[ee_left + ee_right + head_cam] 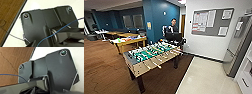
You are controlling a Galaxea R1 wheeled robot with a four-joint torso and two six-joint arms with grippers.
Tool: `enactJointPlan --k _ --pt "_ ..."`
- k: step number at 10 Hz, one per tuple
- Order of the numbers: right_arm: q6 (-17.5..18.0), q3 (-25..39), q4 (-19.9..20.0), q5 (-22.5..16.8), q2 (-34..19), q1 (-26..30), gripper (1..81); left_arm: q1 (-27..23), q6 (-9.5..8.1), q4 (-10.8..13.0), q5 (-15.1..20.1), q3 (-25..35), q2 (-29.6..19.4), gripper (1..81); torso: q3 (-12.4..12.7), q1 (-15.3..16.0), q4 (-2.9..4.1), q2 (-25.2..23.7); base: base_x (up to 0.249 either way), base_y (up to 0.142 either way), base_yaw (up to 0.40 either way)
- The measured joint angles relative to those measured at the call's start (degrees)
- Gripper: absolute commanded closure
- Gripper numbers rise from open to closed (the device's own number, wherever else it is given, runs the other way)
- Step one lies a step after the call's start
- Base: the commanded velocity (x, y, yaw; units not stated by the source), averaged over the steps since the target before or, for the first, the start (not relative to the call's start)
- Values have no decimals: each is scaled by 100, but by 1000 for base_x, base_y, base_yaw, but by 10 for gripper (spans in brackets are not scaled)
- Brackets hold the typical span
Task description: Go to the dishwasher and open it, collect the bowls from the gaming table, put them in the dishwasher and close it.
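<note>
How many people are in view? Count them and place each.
1. A person stands beyond the far end of the table-football table, behind a dark control rig. Others could be hidden behind the blue wall.

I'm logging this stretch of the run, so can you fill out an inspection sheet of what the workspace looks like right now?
Surface: wood floor on the left, pale floor on the right.
Job's things: gaming table far back left, colourful items on it; bowls not made out.
Clutter: foosball table straight ahead.
Grippers: jaws cannot be made out.
Cables: blue cable across the left wrist view, another in the right wrist view.
Surroundings: person behind the foosball table, notice board, steel fridge at right.
</note>
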Motion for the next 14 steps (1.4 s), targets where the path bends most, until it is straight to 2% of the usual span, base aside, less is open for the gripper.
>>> enactJointPlan --k 14 --pt "0 -4 -5 0 63 0 10 1 0 9 9 -15 -12 10 0 -2 0 0 0 0 357"
